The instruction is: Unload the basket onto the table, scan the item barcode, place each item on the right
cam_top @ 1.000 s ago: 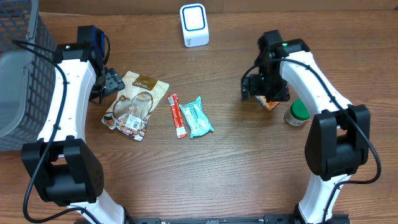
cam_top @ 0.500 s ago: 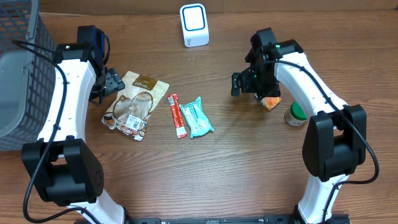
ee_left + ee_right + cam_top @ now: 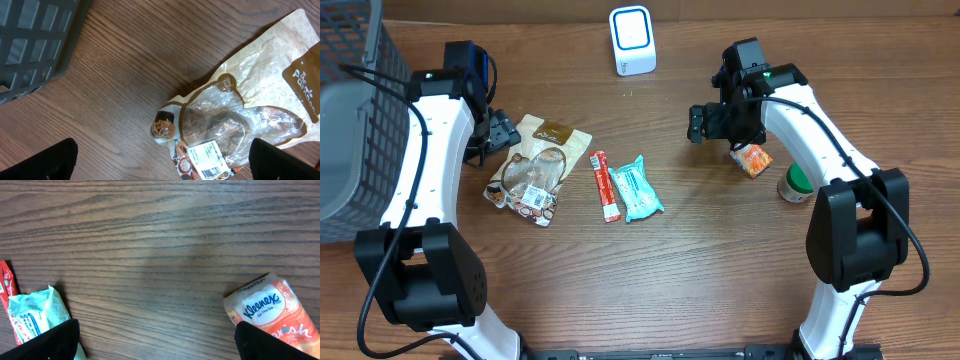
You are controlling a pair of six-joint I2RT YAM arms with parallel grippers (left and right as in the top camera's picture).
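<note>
Several items lie on the wooden table: a tan snack bag (image 3: 535, 168), a red stick pack (image 3: 605, 186), a teal wipes pack (image 3: 639, 189) and an orange Kleenex pack (image 3: 752, 158). The white-and-blue scanner (image 3: 631, 40) stands at the back. My left gripper (image 3: 500, 130) hovers open at the snack bag's upper left corner. In the left wrist view the bag (image 3: 240, 112) shows a white barcode label (image 3: 209, 160) between my wide-spread fingers (image 3: 50, 160). My right gripper (image 3: 700, 125) hangs open over bare wood, left of the Kleenex pack (image 3: 272, 310) and right of the wipes pack (image 3: 35, 315).
A grey plastic basket (image 3: 350, 120) fills the far left edge and also shows in the left wrist view as the basket (image 3: 35, 45). A green-lidded jar (image 3: 798, 182) stands beside the Kleenex pack at the right.
My right arm has swung left, off the orange Kleenex pack, which now lies uncovered on the table. The left arm has not moved.
</note>
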